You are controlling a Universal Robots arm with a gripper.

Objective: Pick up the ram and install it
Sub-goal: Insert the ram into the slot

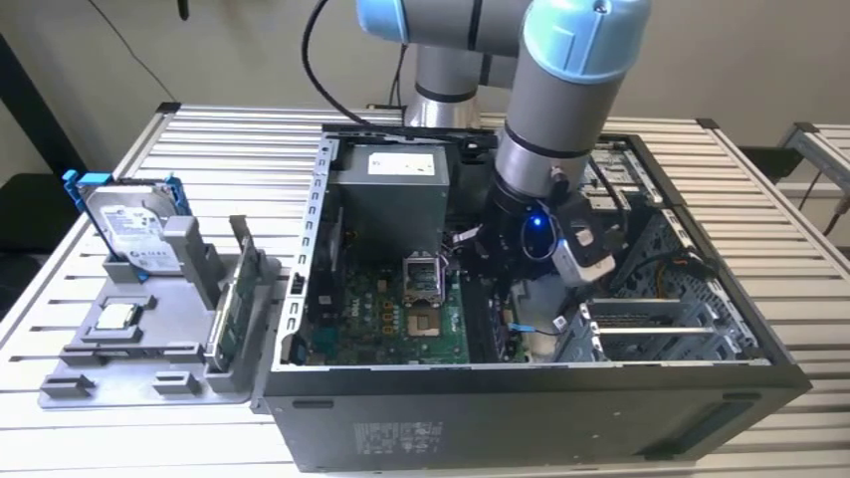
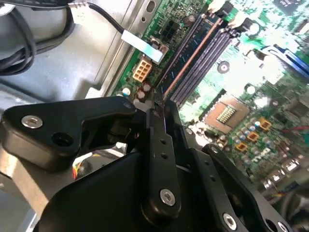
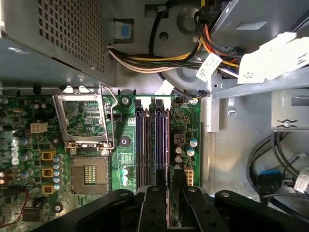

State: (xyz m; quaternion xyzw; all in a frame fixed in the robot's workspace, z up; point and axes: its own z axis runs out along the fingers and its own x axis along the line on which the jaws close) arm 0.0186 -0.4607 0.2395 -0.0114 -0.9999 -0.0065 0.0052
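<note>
Hand [image 3: 161,186] is down inside the open PC case [image 1: 531,408], fingers part open around the ram [image 2: 186,60], which sits edge-down in the memory slots [image 3: 149,145], roughly 3 o'clock of the CPU socket [image 3: 89,171].

Legible text: none. White label on hard drive [image 1: 133,231], exterior view's left: print too small. Sticker on case front [image 1: 398,435]: print unreadable. White tags on cables [image 3: 208,66], first wrist view: print unreadable.
</note>
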